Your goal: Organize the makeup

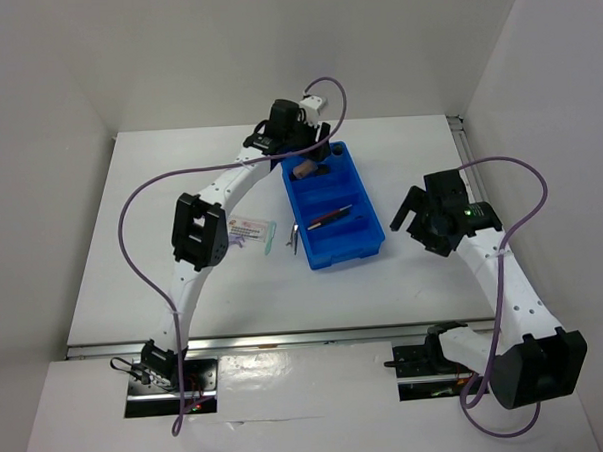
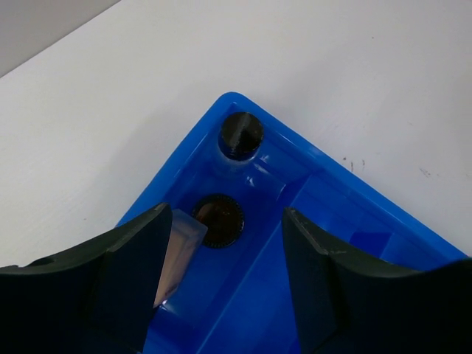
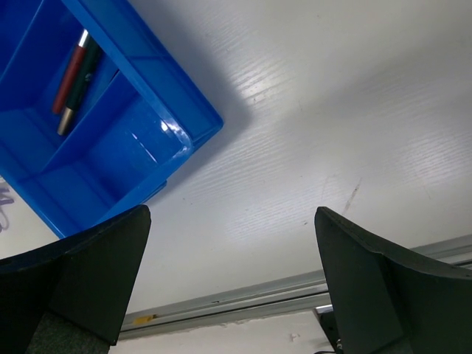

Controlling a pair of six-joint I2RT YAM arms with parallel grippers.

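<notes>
Makeup lies partly in the blue tray [image 1: 348,252] and partly on the white table [image 1: 160,192]. A tan bottle [image 2: 184,247] with a black cap [image 2: 219,220] lies on its side in the tray's far part. A small round black container sits in the far corner just past it. Two thin pencils [image 3: 74,77], one red and one dark, lie side by side in a middle part of the tray. A flat white packet [image 1: 252,231] with red print lies on the table left of the tray, with a small lilac piece [image 1: 244,244] right by it. A thin dark thing [image 1: 294,238] lies just beside the tray's left wall.

The left claw [image 2: 225,243] hangs over the bottle with its fingers spread wide, gripping nothing. The right claw [image 3: 232,221] is spread wide too, over bare table to the right of the tray.
</notes>
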